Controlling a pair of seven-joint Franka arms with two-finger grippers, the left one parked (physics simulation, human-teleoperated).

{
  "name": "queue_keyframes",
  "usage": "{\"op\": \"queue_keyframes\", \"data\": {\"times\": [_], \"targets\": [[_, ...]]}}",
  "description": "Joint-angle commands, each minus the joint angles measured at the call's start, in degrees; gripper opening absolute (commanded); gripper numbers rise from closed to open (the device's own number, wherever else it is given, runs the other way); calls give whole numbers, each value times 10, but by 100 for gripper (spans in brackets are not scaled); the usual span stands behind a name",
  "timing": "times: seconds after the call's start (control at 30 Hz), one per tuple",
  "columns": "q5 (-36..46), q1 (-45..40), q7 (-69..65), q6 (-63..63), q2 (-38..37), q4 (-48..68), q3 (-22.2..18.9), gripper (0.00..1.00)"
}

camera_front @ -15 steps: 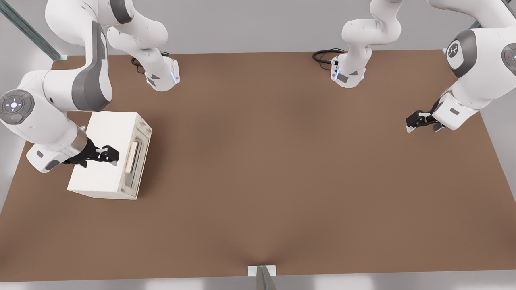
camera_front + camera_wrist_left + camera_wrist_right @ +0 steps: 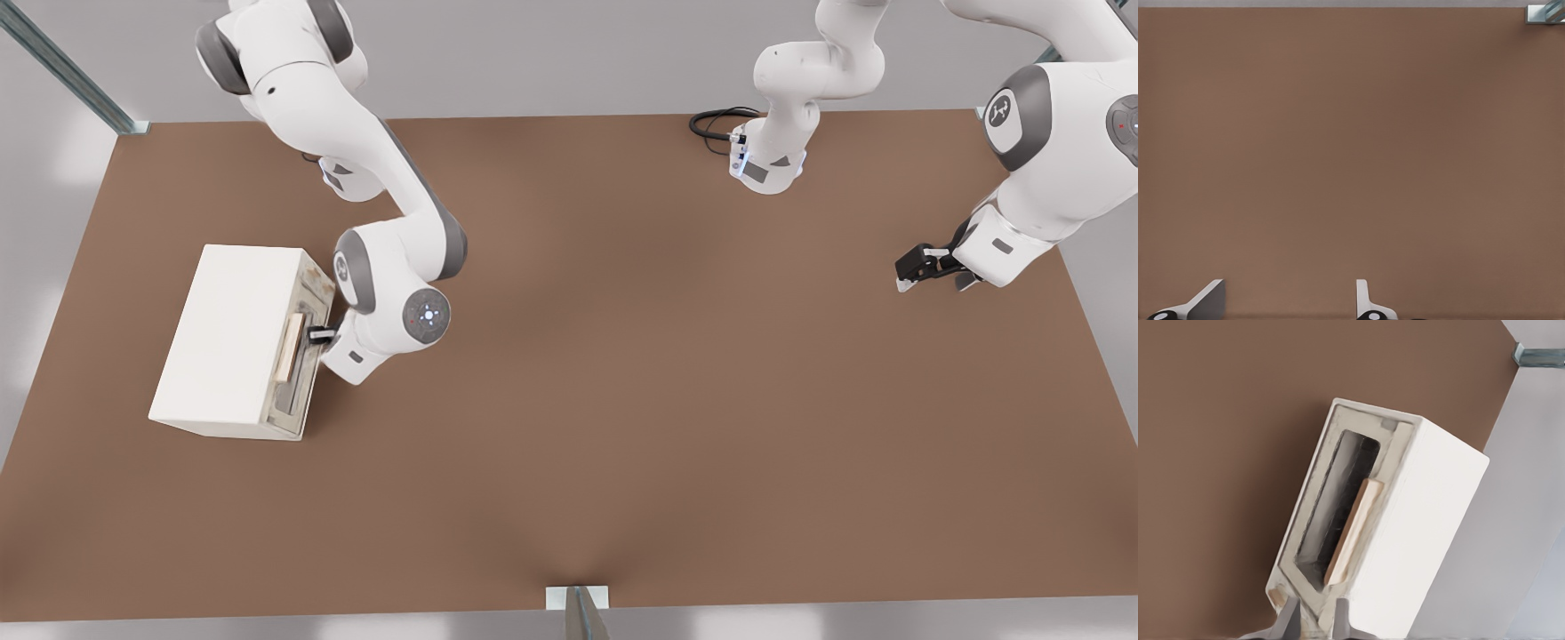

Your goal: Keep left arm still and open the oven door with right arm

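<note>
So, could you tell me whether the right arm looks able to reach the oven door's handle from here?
Probably yes: the gripper sits right in front of the oven door, beside the handle, with nothing between them.

1. The right arm (image 2: 356, 133) is glossy white, built of rounded segments, with dark grey bands at its joints.
2. Its round grey wrist disc (image 2: 428, 315) carries a ring of small buttons, the middle one lit pale blue.
3. The gripper (image 2: 318, 335), just beside the oven's front face, is black with a pale tip; in the right wrist view its fingers (image 2: 1289, 621) are light grey wedges.
4. The arm's white base (image 2: 345, 182) bears grey markings.
</note>
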Motion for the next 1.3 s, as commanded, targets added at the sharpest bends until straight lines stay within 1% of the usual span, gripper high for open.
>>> {"op": "queue_keyframes", "data": {"times": [0.0, 0.07, 0.1, 0.23, 0.43, 0.93, 1.2, 1.23, 1.27], "targets": [[-14, 5, 297, -9, 0, -23, 0, 23], [-13, 4, 300, 8, 0, -37, -1, 9], [-16, -1, 301, 35, 0, -55, -3, 7], [-48, -42, 308, 118, -3, -120, -5, 7], [-72, -75, 306, 166, -3, -151, -5, 7], [-93, -99, 302, 170, -8, -176, -4, 7], [-91, -94, 316, 172, -3, -185, -1, 7], [-82, -89, 360, 153, -3, -185, 34, 7], [-37, -88, 414, 143, -3, -184, 75, 7]]}}
